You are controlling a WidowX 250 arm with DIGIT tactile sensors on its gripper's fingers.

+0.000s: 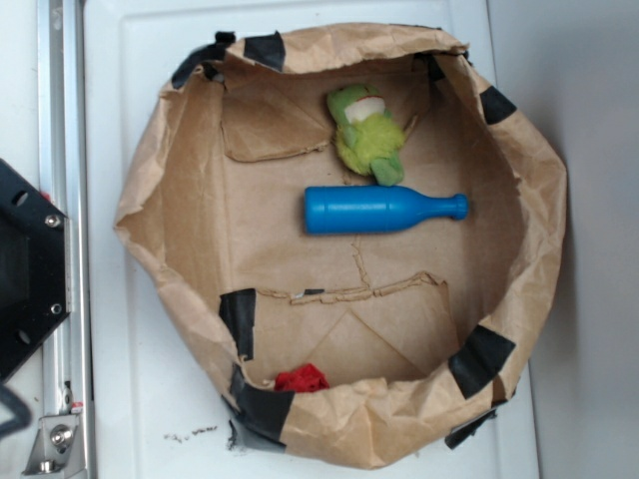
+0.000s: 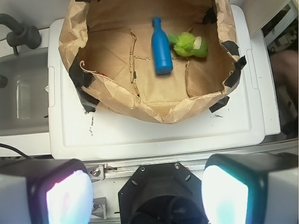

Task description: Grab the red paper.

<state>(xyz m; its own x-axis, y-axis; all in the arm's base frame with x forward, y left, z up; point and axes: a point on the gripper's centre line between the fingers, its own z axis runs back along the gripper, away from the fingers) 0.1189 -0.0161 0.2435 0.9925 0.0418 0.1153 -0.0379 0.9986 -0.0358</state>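
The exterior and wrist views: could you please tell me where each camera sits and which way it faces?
Exterior: overhead, looking straight down into the taped brown paper bag; only a black part of the robot shows at the left edge.
Wrist: on the arm, set back from the bag, looking forward and down; the open pincer fills the bottom.
Shared: the bag, the blue plastic bottle and the green plush toy. The small red paper wad shows clearly in exterior, but only as a sliver in wrist.

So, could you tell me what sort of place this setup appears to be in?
Probably a lab or workshop bench rather than a home. A taped-up brown paper bag serves as a makeshift bin on a white plastic lid, holding test props: a blue bottle, a green plush toy and the red paper.
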